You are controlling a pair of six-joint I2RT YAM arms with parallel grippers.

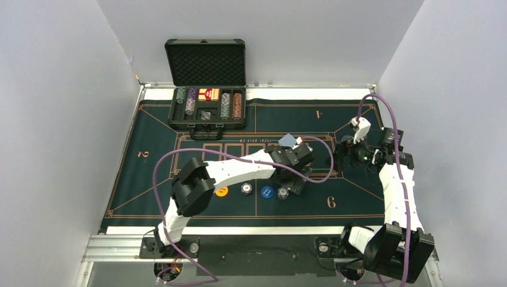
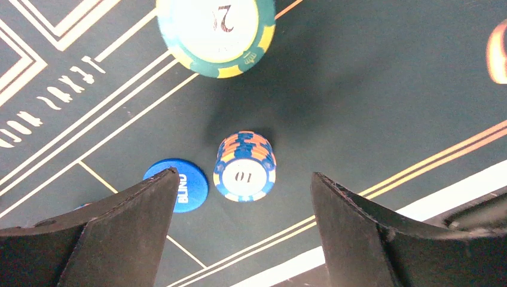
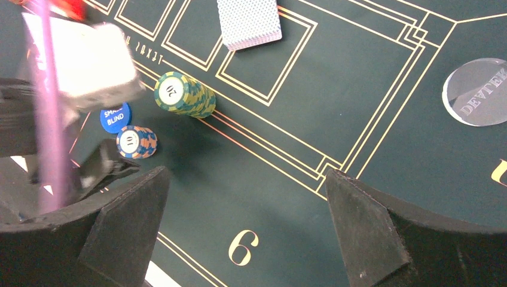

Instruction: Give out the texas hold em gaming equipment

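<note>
Hovering spread apart, the left pincer (image 2: 243, 176) straddles the blue-orange chip stack (image 2: 245, 166), standing on the counter (image 2: 370, 89) just beside the blue small blind disc (image 2: 179, 185), apparently as that seat's stake. The right pincer (image 3: 246, 172), also apart and empty, hangs well away from that disc.

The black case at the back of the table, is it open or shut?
Open. The black case has its lid standing upright with foam lining showing, and chip stacks lie exposed in its tray.

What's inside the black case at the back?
The case holds four chip rows, red card boxes and a small dark thing I can't make out. Whatever lies beneath them is covered.
</note>
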